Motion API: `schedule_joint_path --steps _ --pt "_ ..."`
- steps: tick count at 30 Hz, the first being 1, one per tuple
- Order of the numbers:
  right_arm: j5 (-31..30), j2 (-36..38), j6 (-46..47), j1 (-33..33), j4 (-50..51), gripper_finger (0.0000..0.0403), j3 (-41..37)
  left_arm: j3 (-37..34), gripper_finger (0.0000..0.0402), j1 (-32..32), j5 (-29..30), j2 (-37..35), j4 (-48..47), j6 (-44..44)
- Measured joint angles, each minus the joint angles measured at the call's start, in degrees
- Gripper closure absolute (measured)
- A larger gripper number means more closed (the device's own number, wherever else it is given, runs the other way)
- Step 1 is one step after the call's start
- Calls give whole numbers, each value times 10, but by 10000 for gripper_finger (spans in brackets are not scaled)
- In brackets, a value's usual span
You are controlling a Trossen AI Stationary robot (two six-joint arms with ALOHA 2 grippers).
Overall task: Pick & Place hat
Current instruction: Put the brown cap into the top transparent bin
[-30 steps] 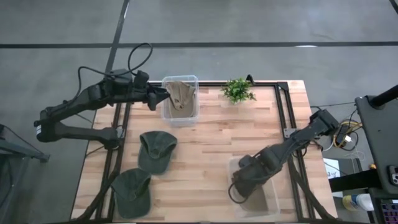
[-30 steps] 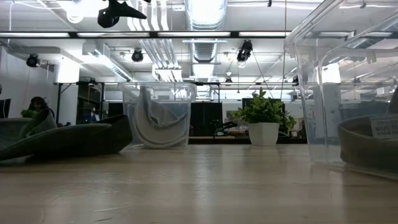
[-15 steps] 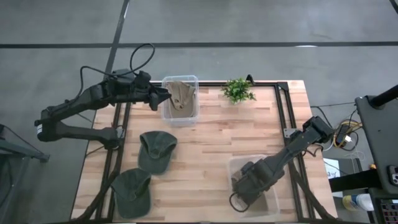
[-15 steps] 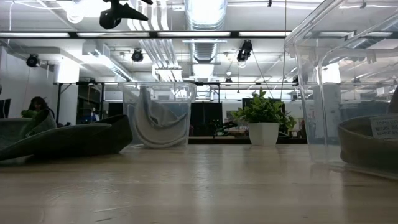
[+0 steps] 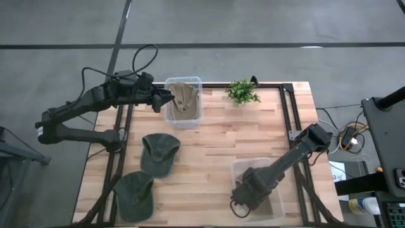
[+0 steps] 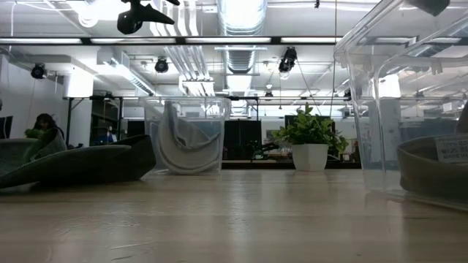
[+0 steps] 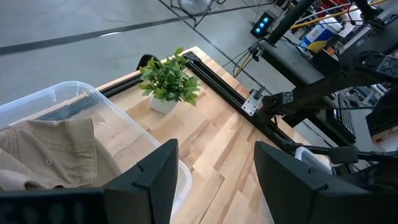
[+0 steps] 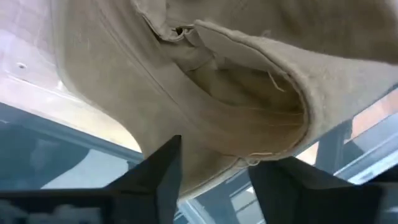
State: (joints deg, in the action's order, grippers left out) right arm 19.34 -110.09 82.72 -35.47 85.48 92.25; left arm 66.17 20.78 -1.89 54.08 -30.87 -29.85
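A tan hat (image 8: 236, 81) is lying inside the near right clear bin (image 5: 237, 170); a white label (image 6: 451, 149) is showing on it in the low view, but its writing is too small to read. The right gripper (image 5: 243, 193) is reaching down into this bin — its fingers (image 8: 155, 171) are closing on the hat. The left gripper (image 5: 166, 97) is hanging open at the far left bin (image 5: 183, 120), where another tan hat (image 5: 183, 96) is resting. Two green hats (image 5: 158, 152) are lying on the table (image 5: 221, 139), near left.

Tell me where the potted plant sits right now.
In the high view the potted plant stands at the table's far edge, just right of the clear bin holding a tan hat, which the left gripper hovers beside.
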Motion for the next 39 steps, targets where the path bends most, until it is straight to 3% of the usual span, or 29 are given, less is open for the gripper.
schedule_joint_path --steps 6,7,17,34,39 --pt "1 -12 -27 2 14 372 0 0 200 0 0 0 0 -1" --pt "1 -11 -31 2 17 380 0 0 200 0 0 0 0 -1" --pt "-2 34 -25 18 43 391 26 0 200 0 0 0 0 -1" --pt "-14 118 -47 89 46 391 192 0 200 0 0 0 0 -1" --pt "-50 146 -62 122 45 391 210 0 200 0 0 0 0 -1"
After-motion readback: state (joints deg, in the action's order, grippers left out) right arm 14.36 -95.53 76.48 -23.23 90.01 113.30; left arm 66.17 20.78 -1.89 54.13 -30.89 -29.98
